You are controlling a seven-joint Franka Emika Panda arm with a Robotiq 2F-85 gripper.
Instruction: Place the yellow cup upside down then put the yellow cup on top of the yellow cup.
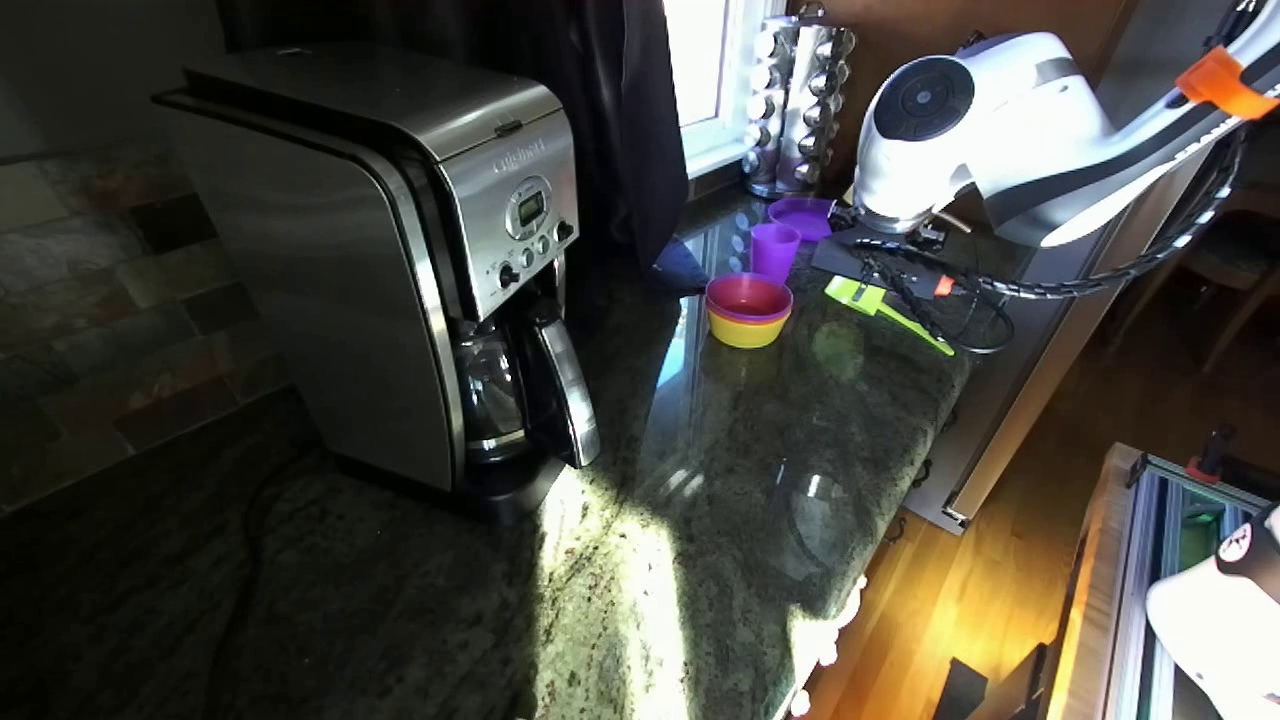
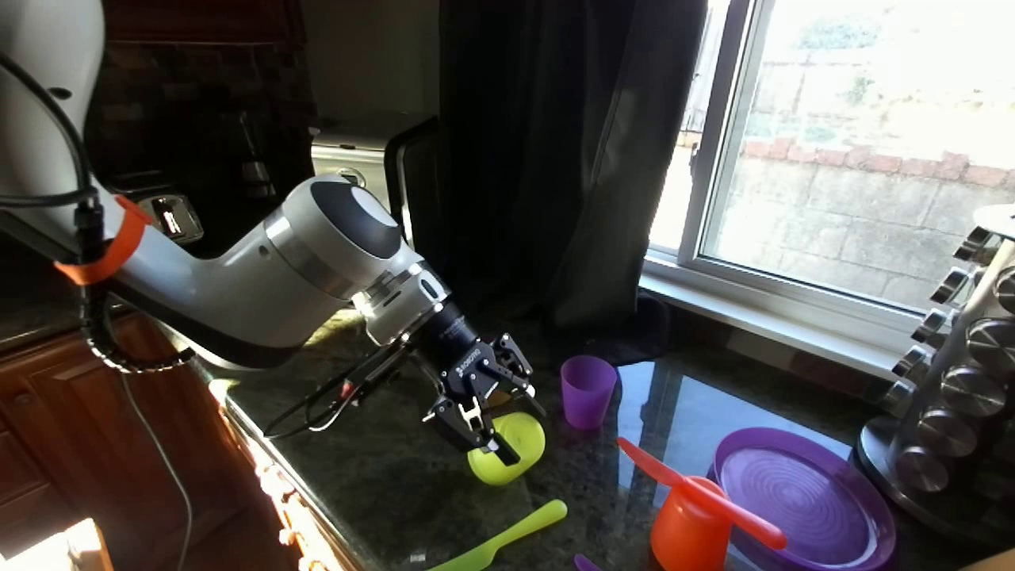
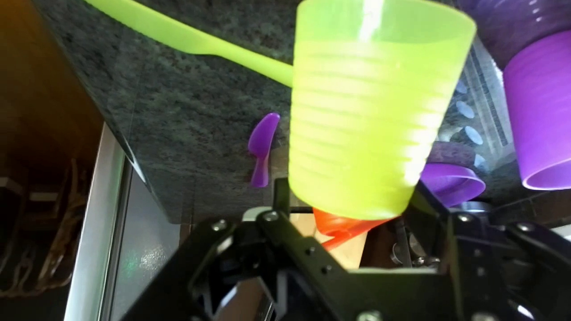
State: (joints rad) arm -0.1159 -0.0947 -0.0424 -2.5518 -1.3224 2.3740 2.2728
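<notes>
Lime-yellow ribbed cup sits between the fingers of the robot's black claw, which we judge to be clamped on it, over the dark stone countertop. With a single arm at work, we have no nearer hand to weigh: the cup lies straight ahead of the claw, a finger close against either side near its narrow end. Its long axis runs up and down the wrist view, leaning slightly right at the top, and crosses the line from finger to finger almost squarely.

We see the wide end at the top of that view, the narrow end at the bottom. Because the purple cup, upright in an exterior view, shows its mouth toward the bottom of the wrist view, we read that view as inverted: the held cup's wide end, likely its mouth, points down, at a tilt we cannot gauge. A faint green patch on the stone looks like its reflection, suggesting a gap beneath.

Setting it down, in our judgement, turns on bringing that axis plumb so the rim lands evenly. The nested yellow bowl, apart from the claw, may be the task's other yellow piece.
</notes>
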